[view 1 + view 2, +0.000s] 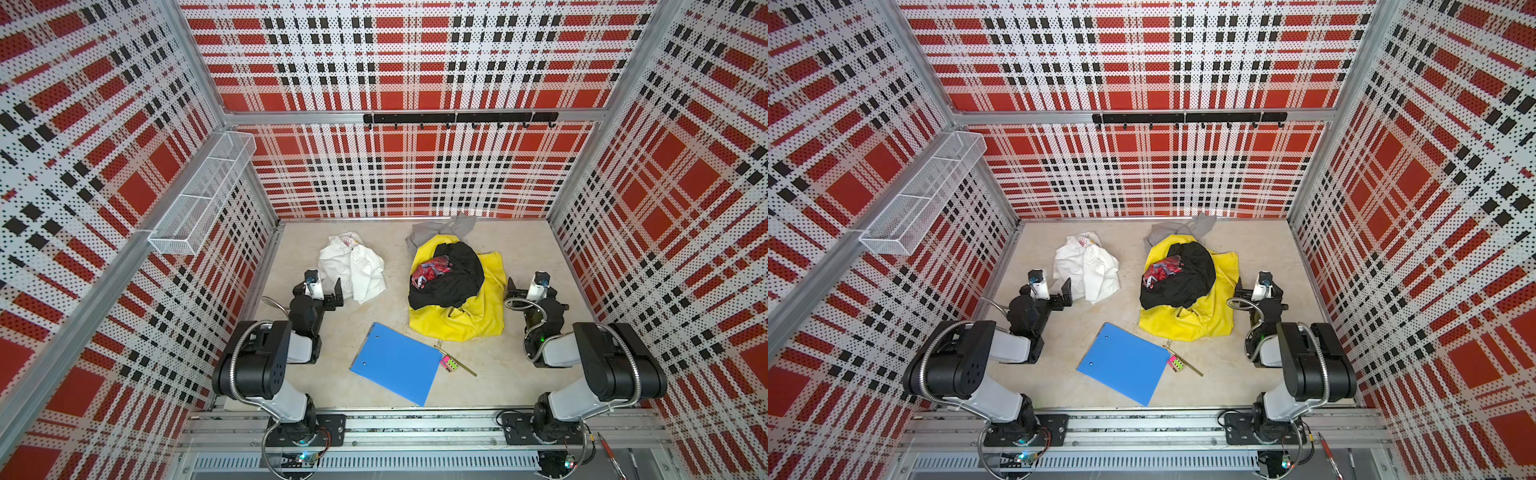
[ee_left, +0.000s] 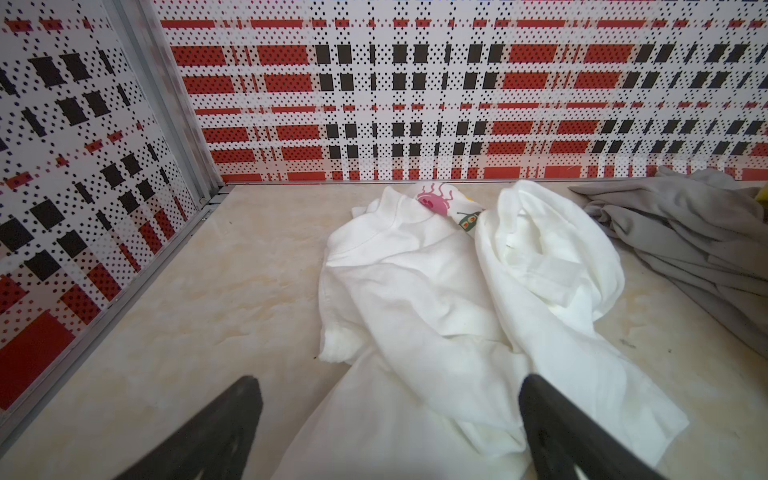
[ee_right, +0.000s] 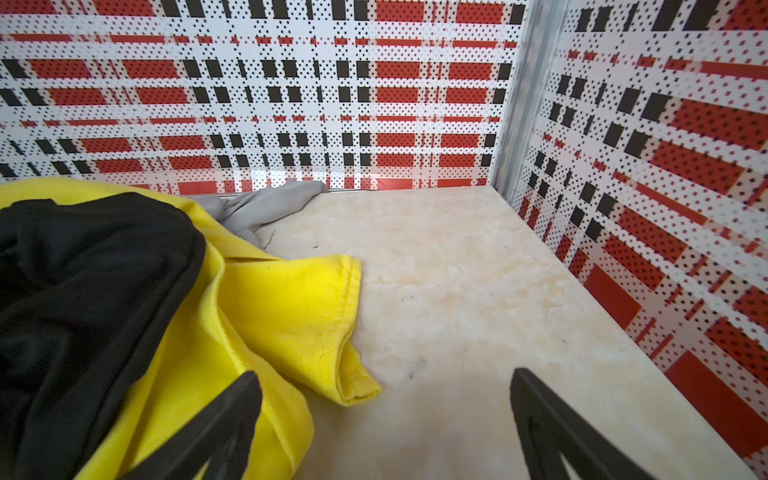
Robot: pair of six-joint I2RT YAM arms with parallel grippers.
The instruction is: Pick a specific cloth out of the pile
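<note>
1. Looking down in both top views, you have a beige, marble-patterned tabletop (image 1: 528, 374) carrying everything.
2. Your biggest item is the pile (image 1: 457, 299), a heap right of the tabletop's middle. A big bright yellow garment (image 1: 465, 328) lies at the bottom, a crumpled black garment (image 1: 453, 278) sits on top of it, and a small red-patterned bundle (image 1: 430, 270) rests on the black one. A grey garment (image 1: 440, 230) pokes out behind, touching the far edge.
3. The cloth you want, a crumpled white T-shirt (image 1: 353, 266), lies on its own left of the middle, toward the far edge and well apart from the pile. Only a scrap of its pink and green print shows, on the end nearest the far edge (image 2: 434, 201).
4. A flat blue plastic folder (image 1: 397, 363) lies tilted near the middle of the near edge, clear of both heaps.
5. Your left gripper (image 1: 337, 297) sits just beside the T-shirt's side toward the near-left corner with its black jaws spread wide and holding nothing. In the left wrist view (image 2: 388, 382) one finger lies over white fabric and one over bare tabletop; you cannot tell whether it touches.
6. Your right gripper (image 1: 510, 293) is likewise spread and empty, just beside the yellow garment's right side (image 3: 382, 376).
7. A small pink and green cube (image 1: 449, 363) lies by the folder's right corner, against a thin stick (image 1: 465, 368).
</note>
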